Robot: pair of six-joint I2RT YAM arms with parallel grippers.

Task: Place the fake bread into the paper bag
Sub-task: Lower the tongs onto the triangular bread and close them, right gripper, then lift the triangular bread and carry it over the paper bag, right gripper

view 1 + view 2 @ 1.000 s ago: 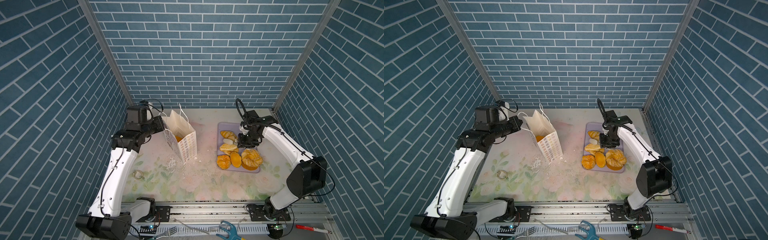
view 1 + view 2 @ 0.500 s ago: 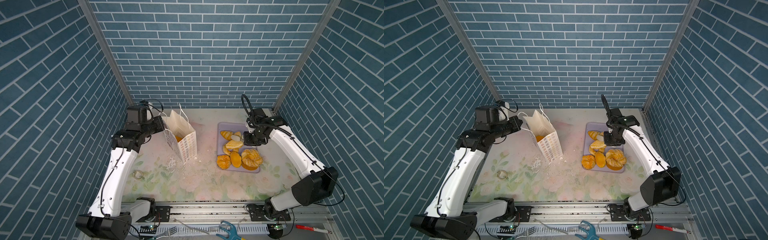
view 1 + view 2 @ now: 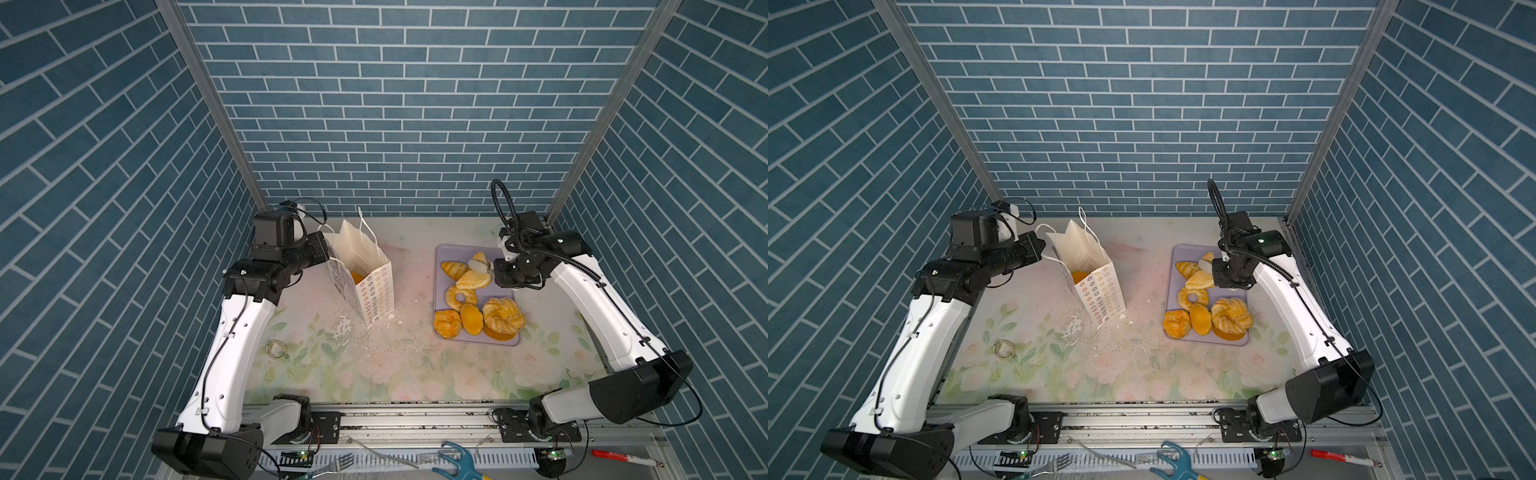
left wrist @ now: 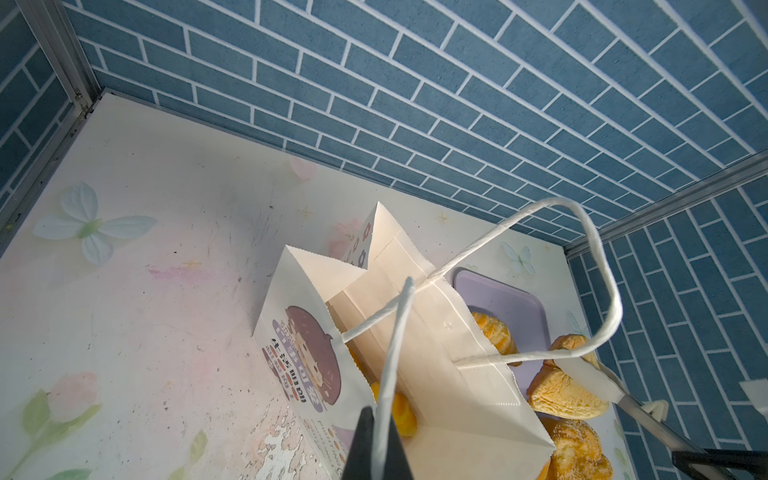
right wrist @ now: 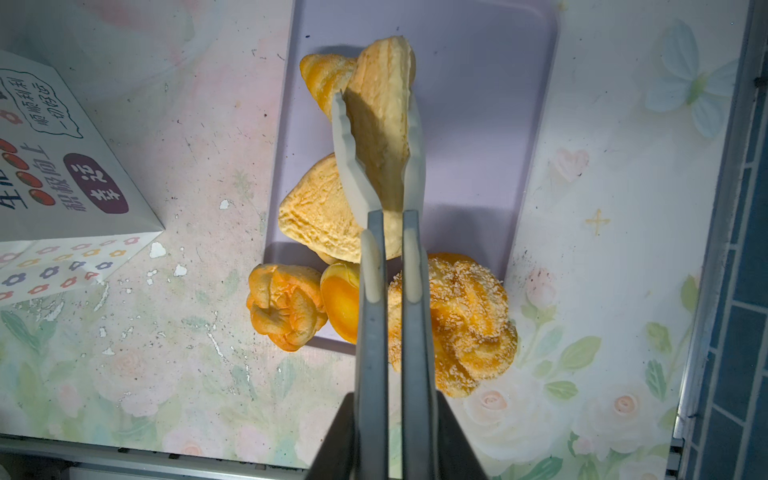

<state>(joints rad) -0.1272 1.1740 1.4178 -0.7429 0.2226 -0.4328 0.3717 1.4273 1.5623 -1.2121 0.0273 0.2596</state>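
Note:
The white paper bag [image 3: 365, 257] [image 3: 1088, 266] [image 4: 436, 353] stands open at the back left with an orange pastry [image 3: 357, 276] [image 4: 405, 411] inside. My left gripper [image 3: 326, 249] [image 4: 380, 419] is shut on its cord handle [image 4: 395, 353]. My right gripper [image 3: 484, 265] [image 5: 377, 99] is shut on a pale golden piece of fake bread [image 5: 382, 124] [image 3: 1208, 257], held on edge above the lavender tray [image 3: 453, 253] [image 5: 478, 83]. The triangle [image 3: 473, 280] [image 5: 316, 216] sits just under it. A croissant [image 3: 454, 268], ring doughnut [image 3: 461, 297], round bun [image 3: 446, 323], oval loaf [image 3: 471, 319] and sugar twist [image 3: 503, 315] lie on the tray.
White flakes [image 3: 345, 328] litter the floral mat near the bag's front corner. A small metal ring [image 3: 277, 349] lies at the left. A fork [image 3: 332, 461], a blue tool [image 3: 457, 455] and a red marker [image 3: 619, 456] rest on the front rail. Brick walls enclose three sides.
My right gripper closed on a pastry, lifted it and drew back toward the tray's far right; the ring doughnut is now uncovered. The left arm and bag held still.

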